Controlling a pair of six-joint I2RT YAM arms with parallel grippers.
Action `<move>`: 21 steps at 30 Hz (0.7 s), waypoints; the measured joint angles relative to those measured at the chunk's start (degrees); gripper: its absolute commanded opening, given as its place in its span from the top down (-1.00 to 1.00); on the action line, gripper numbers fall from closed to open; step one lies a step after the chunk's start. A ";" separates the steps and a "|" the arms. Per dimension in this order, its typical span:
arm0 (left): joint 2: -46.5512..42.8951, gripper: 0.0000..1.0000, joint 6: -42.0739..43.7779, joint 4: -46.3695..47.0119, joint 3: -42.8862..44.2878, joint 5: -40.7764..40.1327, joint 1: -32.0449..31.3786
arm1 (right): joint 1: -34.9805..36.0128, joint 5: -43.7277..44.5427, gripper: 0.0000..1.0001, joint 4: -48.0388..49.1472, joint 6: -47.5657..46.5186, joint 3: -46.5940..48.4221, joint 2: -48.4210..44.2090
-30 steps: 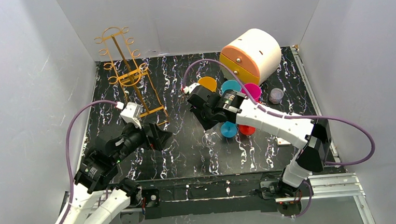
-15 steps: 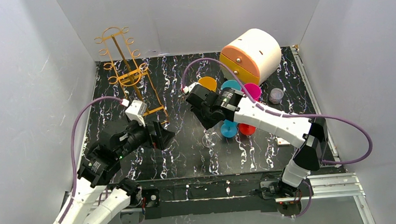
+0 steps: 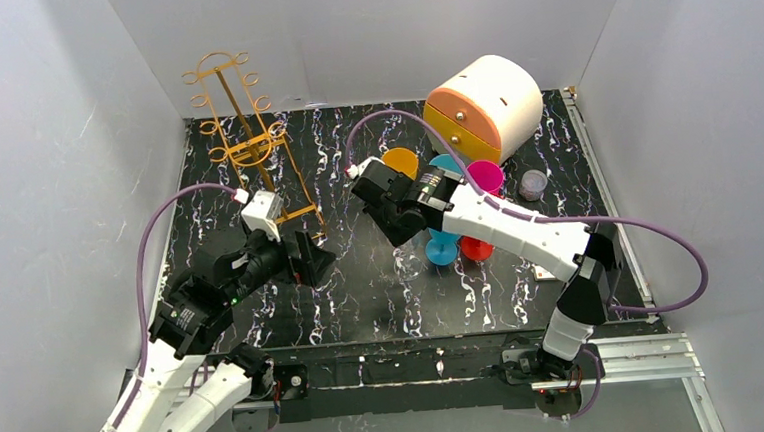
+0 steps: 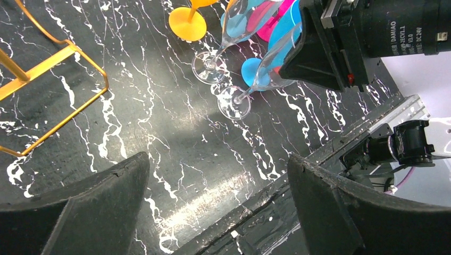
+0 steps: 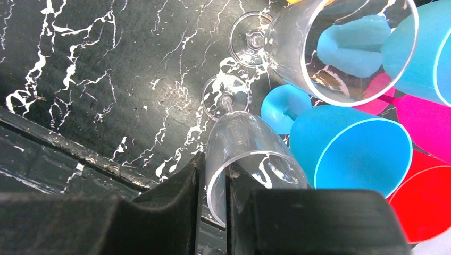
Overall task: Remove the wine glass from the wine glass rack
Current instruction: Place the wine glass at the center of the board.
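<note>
The gold wire wine glass rack [image 3: 250, 149] stands at the back left, and I see no glass on its hooks. Its base shows in the left wrist view [image 4: 64, 53]. My right gripper [image 3: 397, 233] is shut on the rim of a clear wine glass [image 5: 242, 143], with one finger inside the bowl and one outside. The glass leans, with its foot [image 5: 226, 97] at or just above the table. It also shows in the left wrist view [image 4: 268, 74]. A second clear glass [image 4: 242, 24] stands beside it. My left gripper [image 4: 218, 164] is open and empty, in front of the rack's base.
Coloured plastic glasses crowd behind the right gripper: orange [image 3: 401, 162], blue [image 3: 441, 249], magenta [image 3: 486, 177] and red [image 3: 476, 249]. An orange and cream drawer unit [image 3: 484, 105] sits at the back right, with a small jar [image 3: 532, 183] near it. Grey walls close in on three sides.
My right gripper has shifted slightly left and back with the clear glass in it. My left gripper has edged a little to the right.
</note>
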 measured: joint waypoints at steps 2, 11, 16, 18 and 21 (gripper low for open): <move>-0.11 -0.97 0.26 -0.09 0.35 -0.61 0.00 | 0.00 0.24 0.50 -0.17 0.00 0.11 0.04; -1.62 -0.97 0.81 -1.64 0.46 -3.56 0.00 | -0.02 0.63 0.24 -1.03 -0.04 0.11 0.04; -1.62 -0.97 0.79 -2.89 0.79 -5.01 0.00 | -0.02 -0.31 -0.02 -0.81 -0.15 0.09 -0.35; -1.57 -0.97 0.76 -3.15 1.03 -5.77 0.00 | -0.02 -1.18 -0.12 -0.13 -0.26 0.07 -1.22; -1.22 -0.97 0.37 -3.80 1.51 -7.48 0.00 | -0.02 -2.34 -0.19 1.38 -0.39 -0.04 -3.63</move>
